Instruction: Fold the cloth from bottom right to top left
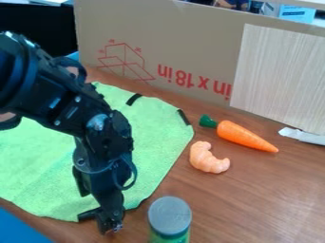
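Observation:
The black gripper (105, 216) hangs down at the lower left of the camera view, over the near edge of the cloth and just left of the jar. I cannot tell whether it is holding any of the fabric. The light green cloth (157, 132) lies spread over the left half of the table, with two short black strips by its upper right edge. Its lower right edge slants down toward the gripper. The arm hides part of the cloth's middle and left.
A jar with a grey lid (170, 216) stands at the bottom, right of the gripper. An orange toy croissant (207, 158) and a toy carrot (244, 135) lie right of the cloth. A cardboard panel (184, 42) stands along the back. Something blue (19, 230) is at the lower left corner.

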Available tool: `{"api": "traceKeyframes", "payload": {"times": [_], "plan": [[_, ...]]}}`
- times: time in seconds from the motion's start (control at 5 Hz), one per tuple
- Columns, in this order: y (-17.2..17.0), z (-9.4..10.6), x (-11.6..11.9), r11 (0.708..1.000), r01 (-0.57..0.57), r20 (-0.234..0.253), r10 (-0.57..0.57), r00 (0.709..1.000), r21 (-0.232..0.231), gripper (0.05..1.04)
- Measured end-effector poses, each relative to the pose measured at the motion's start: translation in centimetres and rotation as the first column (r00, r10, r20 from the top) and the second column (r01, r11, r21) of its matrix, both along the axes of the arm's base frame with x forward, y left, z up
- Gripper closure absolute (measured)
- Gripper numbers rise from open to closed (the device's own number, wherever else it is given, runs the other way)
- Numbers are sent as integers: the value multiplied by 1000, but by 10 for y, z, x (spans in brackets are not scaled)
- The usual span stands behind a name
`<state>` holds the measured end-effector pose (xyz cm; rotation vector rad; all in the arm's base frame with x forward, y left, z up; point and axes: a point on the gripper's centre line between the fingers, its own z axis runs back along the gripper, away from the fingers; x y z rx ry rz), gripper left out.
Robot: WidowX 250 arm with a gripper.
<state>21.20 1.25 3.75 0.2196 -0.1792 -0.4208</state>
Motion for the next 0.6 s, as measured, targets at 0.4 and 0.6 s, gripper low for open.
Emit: {"api": "traceKeyframes", "payload": {"times": [0.4, 0.6], "plan": [[-1, -8, 4, 1000, -24, 11, 24, 1000, 0, 412], [-3, -8, 2, 1000, -23, 5, 23, 1000, -13, 719]]}}
